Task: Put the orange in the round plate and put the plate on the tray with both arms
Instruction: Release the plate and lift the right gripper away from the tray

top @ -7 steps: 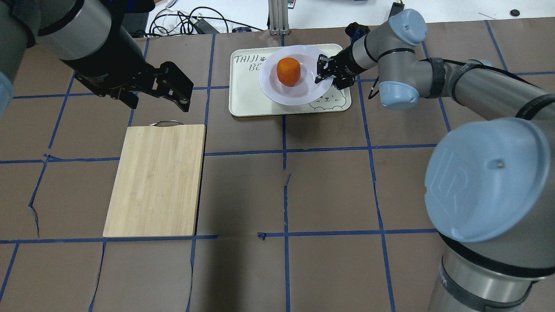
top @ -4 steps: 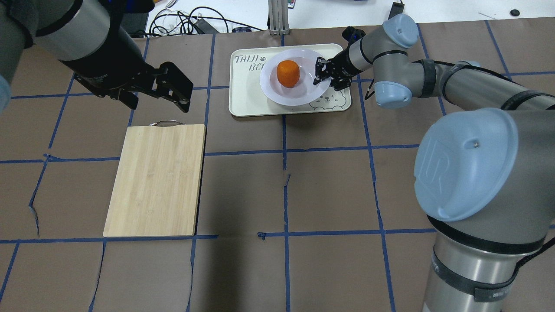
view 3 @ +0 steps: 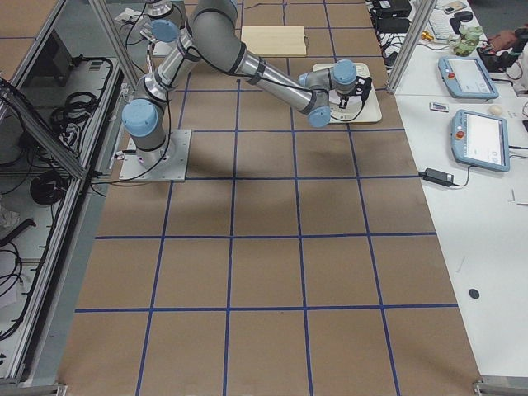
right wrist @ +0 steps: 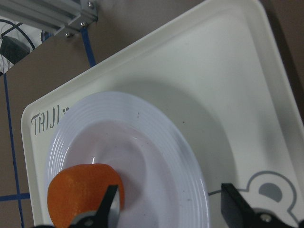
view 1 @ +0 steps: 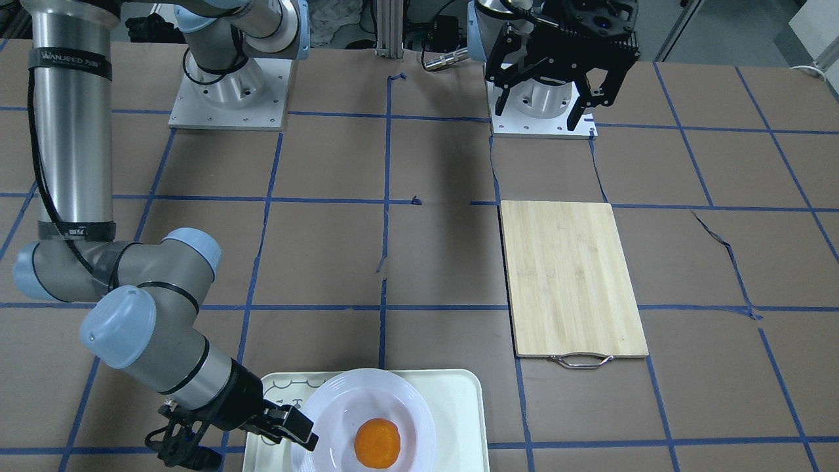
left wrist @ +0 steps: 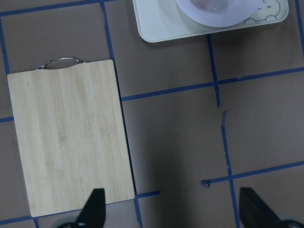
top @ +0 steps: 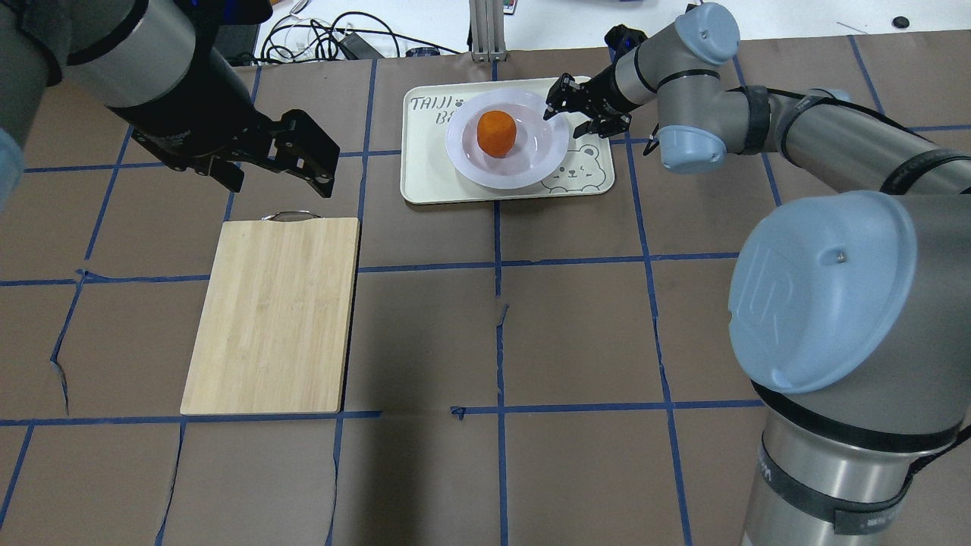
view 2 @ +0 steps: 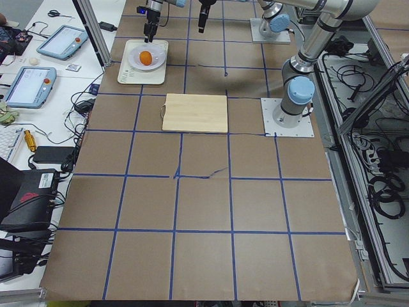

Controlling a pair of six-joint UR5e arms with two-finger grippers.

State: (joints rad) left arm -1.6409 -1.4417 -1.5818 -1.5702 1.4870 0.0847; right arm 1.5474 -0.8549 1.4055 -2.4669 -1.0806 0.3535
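The orange (top: 497,133) sits in the middle of the round plate (top: 531,152), which lies on the tray (top: 428,171) at the table's far side. My right gripper (top: 565,123) hovers open over the plate's right rim. In the right wrist view its gripper (right wrist: 173,209) straddles the rim of the plate (right wrist: 142,142) without touching it, one finger by the orange (right wrist: 80,190), the other over the tray (right wrist: 213,61). My left gripper (top: 277,182) hangs open and empty above the table, left of the tray. In the front view the orange (view 1: 377,443) is on the plate (view 1: 341,406).
A bamboo cutting board (top: 273,315) with a metal handle lies left of centre, just in front of my left gripper. Cables (top: 334,38) and an aluminium post (top: 485,30) stand beyond the far edge behind the tray.
My right gripper has let go of the plate's rim, opened, and drawn back toward the far edge. The plate with the orange has settled slightly left on the tray. The left arm has not moved.
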